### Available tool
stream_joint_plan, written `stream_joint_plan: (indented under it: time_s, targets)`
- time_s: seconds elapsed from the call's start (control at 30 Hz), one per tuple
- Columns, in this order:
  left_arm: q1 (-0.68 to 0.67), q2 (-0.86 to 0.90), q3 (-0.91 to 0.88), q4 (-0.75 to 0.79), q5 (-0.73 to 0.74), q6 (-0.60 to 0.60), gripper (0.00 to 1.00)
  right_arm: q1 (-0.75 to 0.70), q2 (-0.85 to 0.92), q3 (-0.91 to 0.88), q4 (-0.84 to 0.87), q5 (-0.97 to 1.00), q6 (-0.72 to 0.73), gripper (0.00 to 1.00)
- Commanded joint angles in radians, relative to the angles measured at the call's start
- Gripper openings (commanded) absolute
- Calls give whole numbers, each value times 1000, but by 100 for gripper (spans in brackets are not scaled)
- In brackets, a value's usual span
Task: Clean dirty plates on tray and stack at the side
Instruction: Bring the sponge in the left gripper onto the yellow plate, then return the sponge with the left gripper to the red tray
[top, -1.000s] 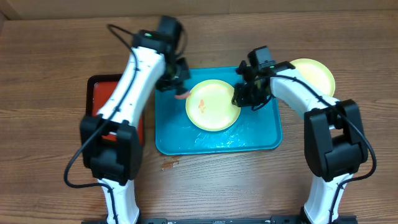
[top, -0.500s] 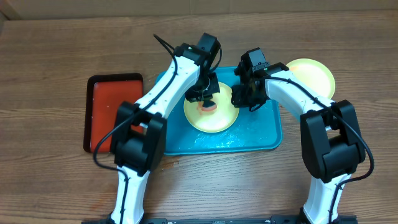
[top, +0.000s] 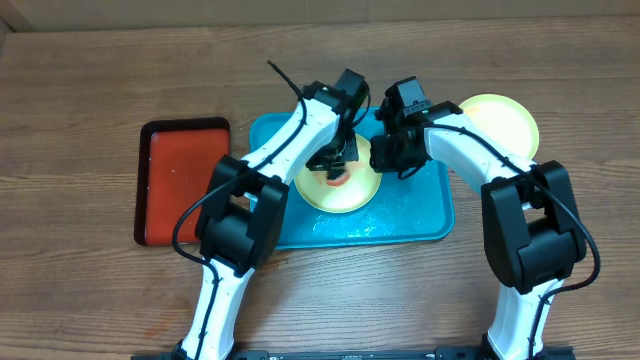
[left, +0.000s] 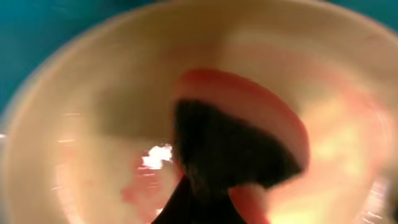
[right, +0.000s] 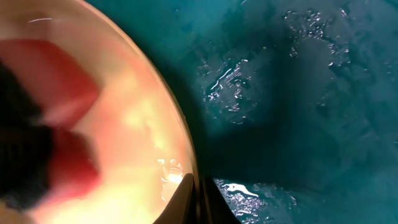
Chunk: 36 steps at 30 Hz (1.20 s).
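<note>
Your left claw (top: 337, 166) is closed on a pink sponge (left: 249, 102), pressed to the yellow plate (top: 350, 196) — your right claw (top: 384, 160) pinches that plate's rim over the tray (top: 425, 216).

Yellow plate (top: 346, 201); pink sponge (top: 338, 177); turquoise tray (top: 420, 215); red tray (top: 180, 180).

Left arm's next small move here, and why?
Probably wipe the pink pad in the left gripper across the pale yellow-green round plastic plate: pink smears show beside the pad, and the right gripper grips the plate's rim on the large turquoise plastic tray.
</note>
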Motion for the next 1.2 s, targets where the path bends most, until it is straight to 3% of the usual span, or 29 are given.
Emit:
stream_joint_plan:
  time_s: [0.0,0.27,0.6,0.7,0.9,1.17]
  targets:
    - [33,33,-6,-58,-346,19,4,-9,-13,-2,2,18,7,4]
    - [75,32,94,-161,-362,18,4,-9,-13,-2,3,18,7,4]
    - [92,30,378,-270,-30,72,4,-9,-13,-2,4,18,7,4]
    - [115,29,448,-318,-22,79,4,-9,-13,-2,4,18,7,4]
    - [260,-24,586,-472,-64,78,4,-9,-13,-2,6,18,7,4]
    - [524,-61,518,-595,-12,84,4,-9,-13,-2,89,17,7,4]
